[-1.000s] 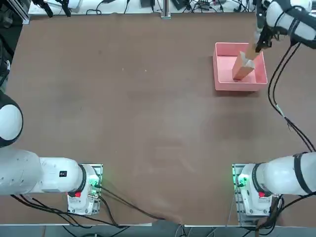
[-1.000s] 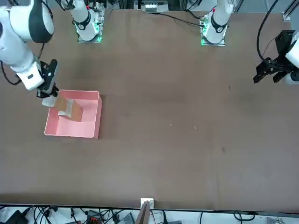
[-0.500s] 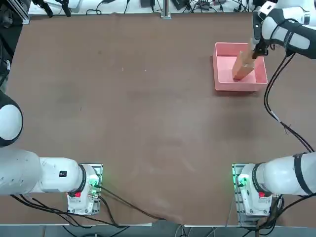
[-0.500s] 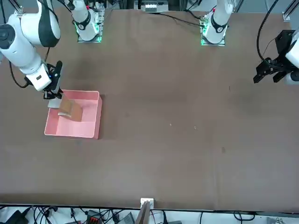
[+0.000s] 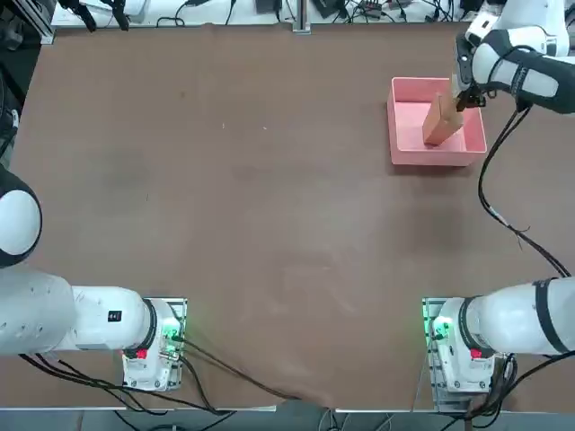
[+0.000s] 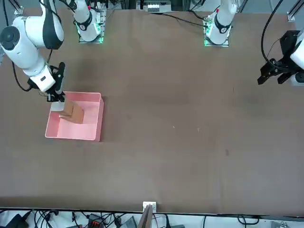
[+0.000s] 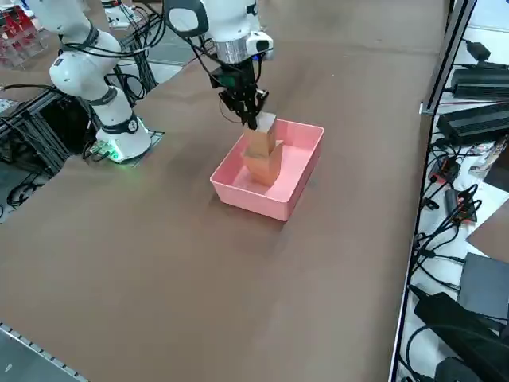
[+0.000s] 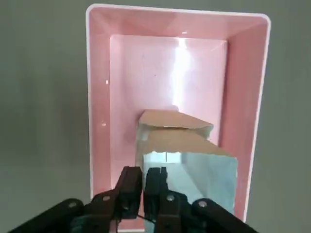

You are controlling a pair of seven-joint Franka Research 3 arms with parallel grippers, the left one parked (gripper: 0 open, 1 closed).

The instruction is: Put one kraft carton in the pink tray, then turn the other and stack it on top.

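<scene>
Left of the front view, the pink tray (image 6: 97, 129) holds the lower carton (image 6: 77, 115); the upper carton (image 6: 57, 106) leans over it. Both look light, crushable: grip a stiff edge gently. Right end effector (image 8: 144, 171): narrowly parted.

The tray (image 8: 146, 77) looks glossy, smooth plastic; the cartons (image 7: 263, 165) look matt, papery.

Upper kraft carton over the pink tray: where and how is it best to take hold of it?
Probably by one thin side wall near the top, coming from above: the upper carton is boxy with flat sides, and the lower carton and pink tray crowd its base. The right end effector is already at its top.
</scene>
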